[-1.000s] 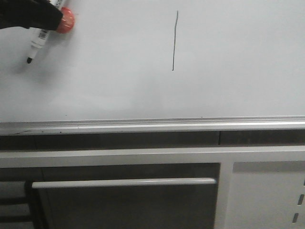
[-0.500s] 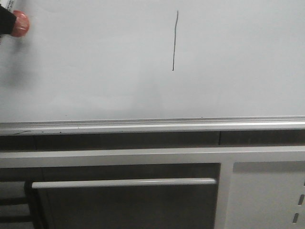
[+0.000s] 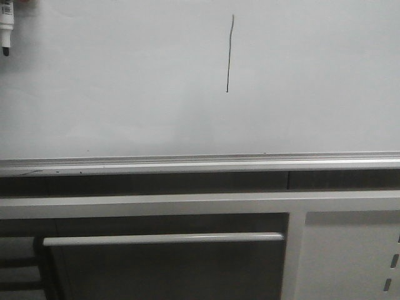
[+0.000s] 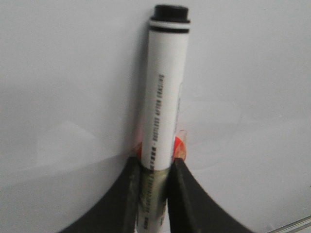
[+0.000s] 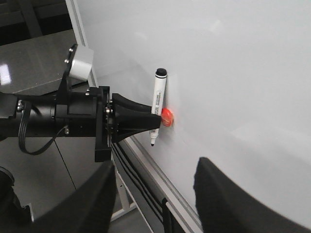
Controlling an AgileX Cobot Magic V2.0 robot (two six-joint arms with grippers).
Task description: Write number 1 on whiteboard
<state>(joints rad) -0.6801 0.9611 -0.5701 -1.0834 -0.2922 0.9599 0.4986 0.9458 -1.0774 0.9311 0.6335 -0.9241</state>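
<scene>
The number 1 (image 3: 229, 54) is a thin dark vertical stroke on the upper middle of the whiteboard (image 3: 125, 94). In the front view only the lower end of the white marker pen (image 3: 6, 31) shows, at the top left corner, tip down and far left of the stroke. My left gripper (image 4: 154, 180) is shut on the marker pen (image 4: 163, 92), black end cap away from the jaws. The right wrist view shows that gripper (image 5: 156, 121) holding the marker pen (image 5: 158, 104) by the whiteboard (image 5: 233, 73). My right gripper (image 5: 155, 199) is open and empty, off the board.
An orange-red piece (image 5: 166, 117) sits by the left gripper's fingers against the board. A silver rail (image 3: 200, 164) runs along the board's bottom edge. Below it stands a white metal frame with a horizontal bar (image 3: 162, 238). The left arm's black body (image 5: 73, 121) reaches in beside the board's edge.
The left gripper with the marker has moved left and up, out of the front view; only the marker's lower end still shows at the top left corner. The stroke is unchanged.
</scene>
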